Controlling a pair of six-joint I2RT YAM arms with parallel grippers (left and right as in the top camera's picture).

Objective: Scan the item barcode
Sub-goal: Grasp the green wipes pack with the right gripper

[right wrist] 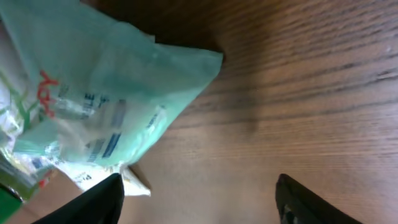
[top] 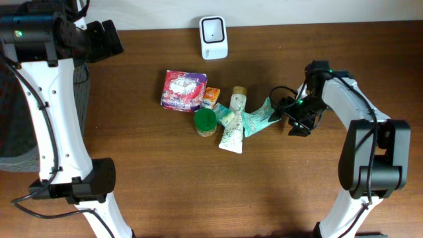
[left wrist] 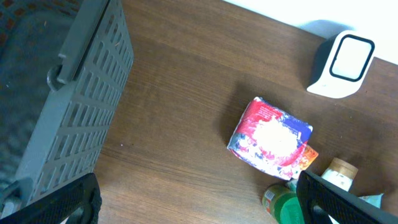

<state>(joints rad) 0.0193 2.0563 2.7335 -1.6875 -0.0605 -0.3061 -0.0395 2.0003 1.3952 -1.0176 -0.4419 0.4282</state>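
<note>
The white barcode scanner (top: 213, 37) stands at the table's back edge and also shows in the left wrist view as the scanner (left wrist: 342, 64). A heap of items lies mid-table: a red packet (top: 184, 90), a small orange box (top: 211, 97), a green-lidded jar (top: 205, 121), a white tube (top: 234, 119) and a teal pouch (top: 259, 118). My right gripper (top: 292, 114) sits low just right of the pouch. In its wrist view the right gripper (right wrist: 199, 199) is open over bare wood, with the teal pouch (right wrist: 106, 93) beside its left finger. High at the far left, my left gripper (left wrist: 199, 202) is open and empty.
A dark grey slatted basket (left wrist: 68, 106) stands at the table's left edge, below the left arm. The red packet (left wrist: 270, 140) and the green jar (left wrist: 283, 205) lie ahead of the left gripper. Bare brown wood stretches along the front of the table (top: 218, 192).
</note>
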